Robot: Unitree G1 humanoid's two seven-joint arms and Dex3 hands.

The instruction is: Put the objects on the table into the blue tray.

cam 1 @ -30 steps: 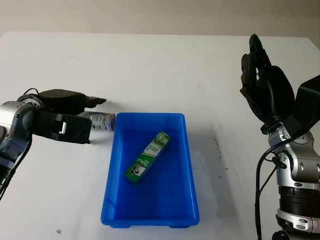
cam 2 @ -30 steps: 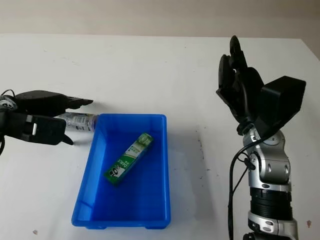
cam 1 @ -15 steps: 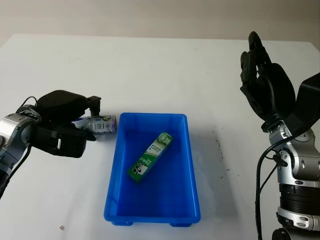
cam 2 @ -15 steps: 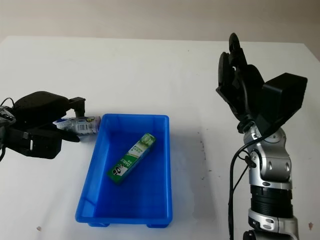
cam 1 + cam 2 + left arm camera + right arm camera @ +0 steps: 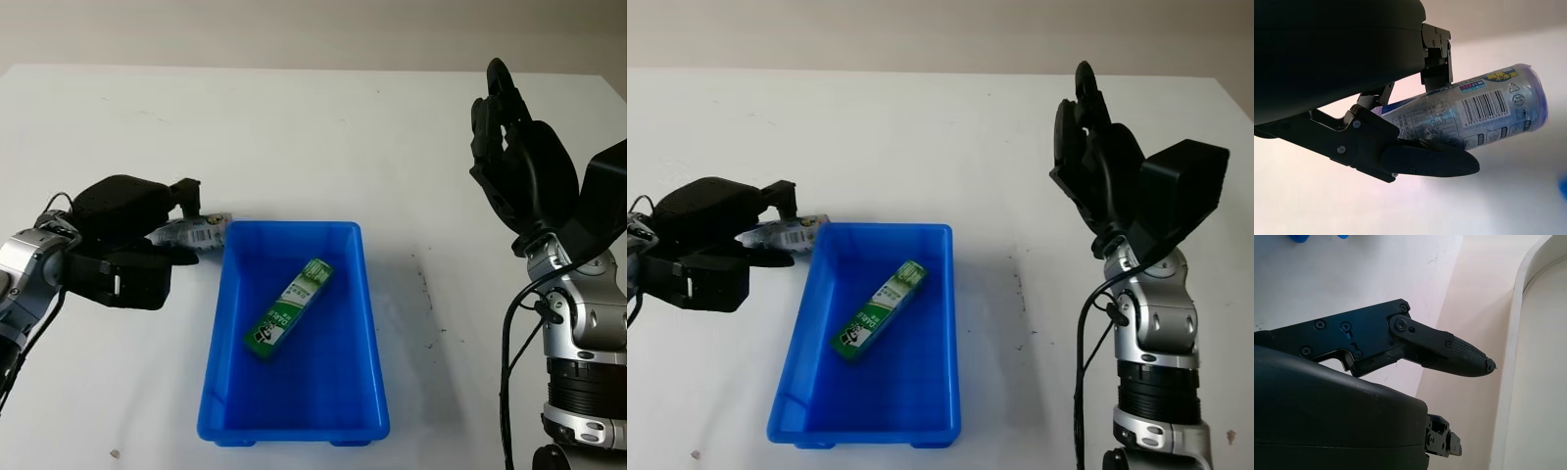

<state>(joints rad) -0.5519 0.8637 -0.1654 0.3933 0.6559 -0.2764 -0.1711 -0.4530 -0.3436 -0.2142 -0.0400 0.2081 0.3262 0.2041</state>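
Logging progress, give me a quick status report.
Left hand shut on can, beside tray. Right hand open, raised. Box in tray. Nothing in the way.

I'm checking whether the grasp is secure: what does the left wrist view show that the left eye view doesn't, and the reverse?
Left wrist view: the can's barcode and label, with one finger under it and another on its far side. Left eye view: the blue tray holding the green box, and the open right hand raised on the right. Both: the left hand shut on the can.
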